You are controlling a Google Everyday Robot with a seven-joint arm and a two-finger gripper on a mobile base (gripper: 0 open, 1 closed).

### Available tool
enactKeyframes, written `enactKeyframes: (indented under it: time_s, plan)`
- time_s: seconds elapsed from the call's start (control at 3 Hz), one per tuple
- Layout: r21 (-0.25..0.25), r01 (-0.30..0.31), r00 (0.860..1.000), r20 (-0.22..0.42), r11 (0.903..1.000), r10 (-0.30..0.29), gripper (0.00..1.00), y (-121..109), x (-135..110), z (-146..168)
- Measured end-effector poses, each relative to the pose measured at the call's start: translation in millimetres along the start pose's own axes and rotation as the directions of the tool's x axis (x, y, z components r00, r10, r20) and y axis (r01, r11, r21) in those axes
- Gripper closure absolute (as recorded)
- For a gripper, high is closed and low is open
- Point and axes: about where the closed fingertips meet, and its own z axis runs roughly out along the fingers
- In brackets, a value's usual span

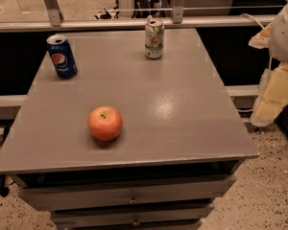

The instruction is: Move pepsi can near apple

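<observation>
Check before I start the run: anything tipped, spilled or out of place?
Nothing stands out. The pepsi can and the green-and-white can stand upright, the apple sits stem up, the table shows no spill. The gripper is beyond the table's right edge.

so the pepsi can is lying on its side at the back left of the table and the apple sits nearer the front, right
Not quite. The camera view shows the pepsi can standing upright, not on its side. It is at the back left of the table, with the apple nearer the front. The gripper is off the table's right edge, away from both.
</observation>
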Motion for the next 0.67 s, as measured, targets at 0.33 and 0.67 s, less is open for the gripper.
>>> enactKeyframes:
  time_s: [0.33,0.67]
  plan:
    - [0.0,0.0,1.0,0.0,1.0,0.0,0.0,0.0,0.0,0.0]
    - [0.001,0.018,0.999,0.034,0.9998,-0.018,0.0,-3.9,-11.9,3.2]
